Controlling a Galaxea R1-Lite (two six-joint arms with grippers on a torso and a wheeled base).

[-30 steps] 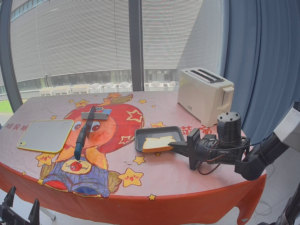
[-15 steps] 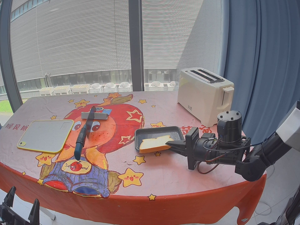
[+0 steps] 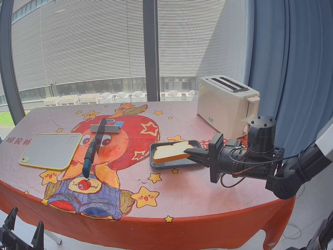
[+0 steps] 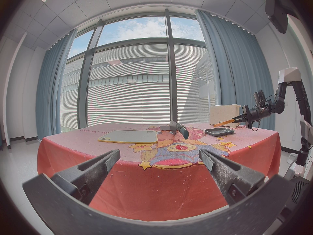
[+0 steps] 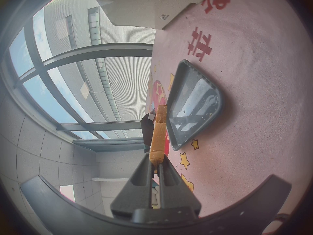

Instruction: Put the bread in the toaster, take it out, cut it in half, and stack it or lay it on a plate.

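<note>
Right gripper [image 3: 189,152] is clamped on the right-hand edge of the bread slice [image 3: 172,151], jaws nearly closed across its thickness (the right wrist view shows the crust pinched edge-on between the fingertips [image 5: 156,162]). The slice hangs just above the dark tray [image 3: 158,162], apart from it and lying roughly flat, face up, with its free end poking left. From the left wrist view there's a clear gap between the bread [image 4: 223,123] and the tray [image 4: 219,132].

What matters next: the toaster [image 3: 225,105] sits to the far right of the gripper, close by. Its slots [image 3: 229,84] open upward, with their long axis running from far-left to near-right. The slice is flat, so my read is that the wrist has to roll it up on edge and line its plane up with a slot before lowering.

The right arm is by far the nearer one. Left gripper [image 4: 159,154] is off the near-left edge of the table, jaws wide apart and holding nothing.

The knife [image 3: 91,150] and cutting board [image 3: 50,150] are on the left and look untouched.
</note>
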